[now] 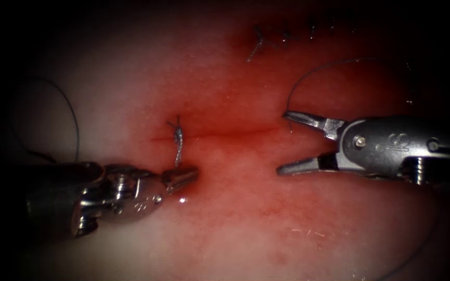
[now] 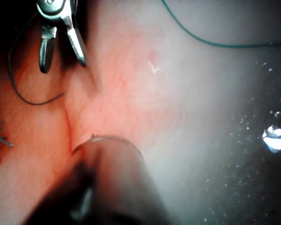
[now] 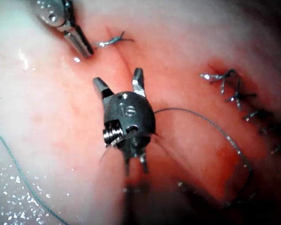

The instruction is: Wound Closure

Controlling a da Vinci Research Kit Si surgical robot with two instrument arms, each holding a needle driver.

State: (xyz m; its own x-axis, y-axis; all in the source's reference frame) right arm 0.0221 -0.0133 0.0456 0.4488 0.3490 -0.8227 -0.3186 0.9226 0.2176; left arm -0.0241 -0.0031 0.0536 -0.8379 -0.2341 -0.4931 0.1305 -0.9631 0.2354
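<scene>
Tissue (image 1: 131, 78) pale at the edges, reddened round the cut (image 1: 225, 134), a thin dark-red line running left to right. Knot (image 1: 177, 136) sits across the cut's left end, short cut tails sticking up and down. Older stitches (image 1: 282, 36) in a row at upper right. Left tool (image 1: 182, 178) just below the knot, jaws closed beside a tail of it. Right tool (image 1: 287, 143), right of the knot, jaws wide apart, holding nothing; thread (image 1: 308, 73) arcs up from its upper jaw. Needle not made out.
</scene>
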